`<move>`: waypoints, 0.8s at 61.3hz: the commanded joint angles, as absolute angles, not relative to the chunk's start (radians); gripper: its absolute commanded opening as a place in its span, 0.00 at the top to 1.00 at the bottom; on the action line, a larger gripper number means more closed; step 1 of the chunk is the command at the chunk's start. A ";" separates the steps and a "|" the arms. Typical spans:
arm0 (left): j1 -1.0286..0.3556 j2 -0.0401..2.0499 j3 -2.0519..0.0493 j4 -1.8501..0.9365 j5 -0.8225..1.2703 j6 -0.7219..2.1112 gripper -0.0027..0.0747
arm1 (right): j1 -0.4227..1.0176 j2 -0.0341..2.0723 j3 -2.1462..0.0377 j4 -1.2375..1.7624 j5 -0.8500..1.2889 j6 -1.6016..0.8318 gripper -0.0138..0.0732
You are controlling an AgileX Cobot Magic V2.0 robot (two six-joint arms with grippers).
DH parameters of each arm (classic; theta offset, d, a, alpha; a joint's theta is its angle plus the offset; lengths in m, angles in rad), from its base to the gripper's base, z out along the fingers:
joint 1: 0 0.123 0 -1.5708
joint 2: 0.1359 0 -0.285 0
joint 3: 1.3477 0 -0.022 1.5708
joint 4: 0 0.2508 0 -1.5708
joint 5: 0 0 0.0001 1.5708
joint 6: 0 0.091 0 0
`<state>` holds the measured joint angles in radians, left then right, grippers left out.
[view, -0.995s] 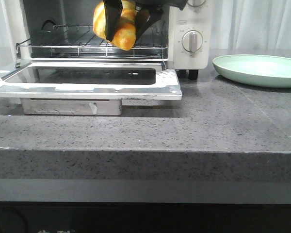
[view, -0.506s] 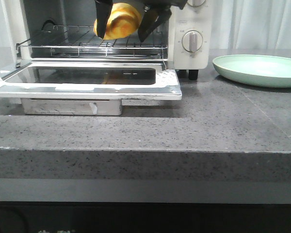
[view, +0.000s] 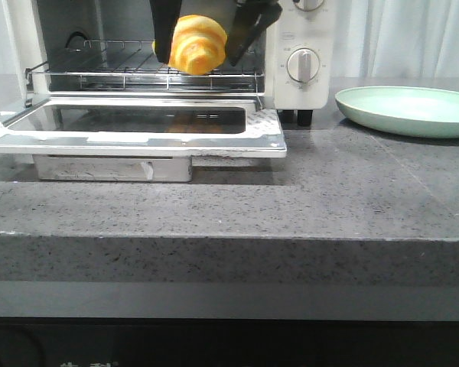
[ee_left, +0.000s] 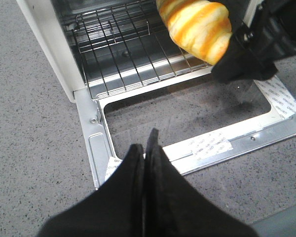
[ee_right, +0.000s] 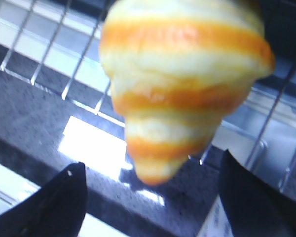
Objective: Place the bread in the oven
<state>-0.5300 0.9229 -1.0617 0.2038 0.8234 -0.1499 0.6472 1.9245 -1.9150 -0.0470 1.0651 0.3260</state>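
Golden-yellow with orange-brown stripes, the bread sits at the top centre of the front view, right over the front edge of the wire rack inside the open oven. The right gripper has its jaws spread wide on either side of the roll, one dark finger left of it and one to its right, and I honestly can't tell if either one touches it. In the right wrist view the bread fills the upper middle, blurry, with the two fingertips well apart in the bottom corners.

The left gripper has its jaws pressed together with nothing in them, low in its own view above the dropped glass door. A pale green plate sits on the grey speckled tabletop at the right of the front view.
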 commanded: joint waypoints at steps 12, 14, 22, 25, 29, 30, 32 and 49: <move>-0.534 0.917 -1.088 0.212 0.766 -0.158 0.99 | 0.669 1.776 -1.945 -0.106 1.180 0.247 0.19; -0.534 0.917 -1.088 0.212 0.768 -0.158 0.99 | 0.669 1.760 -1.938 -0.106 1.183 0.238 0.19; -0.534 0.917 -1.088 0.212 0.774 -0.158 0.99 | 0.666 1.650 -1.851 -0.126 1.168 0.212 0.19; -0.534 0.917 -1.088 0.212 0.779 -0.158 0.99 | 0.661 1.601 -1.798 -0.140 1.141 0.212 0.19; -0.534 0.917 -1.088 0.212 0.779 -0.158 0.99 | 0.645 1.533 -1.717 -0.146 1.095 0.212 0.19; -0.534 0.917 -1.088 0.212 0.781 -0.158 0.99 | 0.640 1.517 -1.698 -0.146 1.085 0.212 0.19; -0.534 0.917 -1.088 0.212 0.781 -0.158 0.99 | 0.629 1.479 -1.649 -0.146 1.065 0.212 0.19; -0.534 0.917 -1.088 0.212 0.793 -0.158 0.99 | 0.427 1.178 -1.272 -0.146 0.951 0.210 0.19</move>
<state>-0.5300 0.9229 -1.0617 0.2038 0.8488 -0.1499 0.4875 1.2916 -1.3373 -0.1261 1.0247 0.2249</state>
